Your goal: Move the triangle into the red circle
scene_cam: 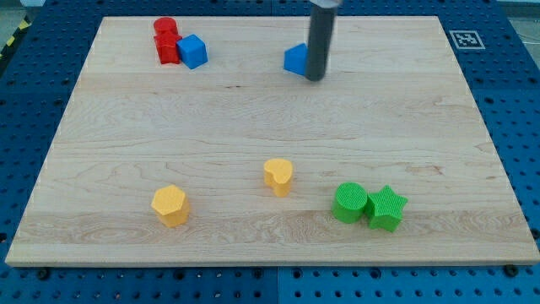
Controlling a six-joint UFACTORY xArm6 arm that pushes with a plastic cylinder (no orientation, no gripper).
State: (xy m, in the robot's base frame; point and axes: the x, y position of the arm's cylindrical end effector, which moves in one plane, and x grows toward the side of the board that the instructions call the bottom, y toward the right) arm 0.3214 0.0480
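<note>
My tip (315, 78) rests on the table (253, 127) near the view's top, touching the right side of the blue triangle (295, 60); the rod carries no fingers, so there is no opening or closing to tell. Well apart, toward the view's top left, the red circle (165, 28) sits at the back of a red block (168, 49) whose shape I cannot make out, with a blue cube (192, 51) touching that block's right side. Toward the view's bottom lie a yellow hexagon (170, 204), a yellow heart (278, 176), and a green circle (349, 203) touching a green star (387, 208).
</note>
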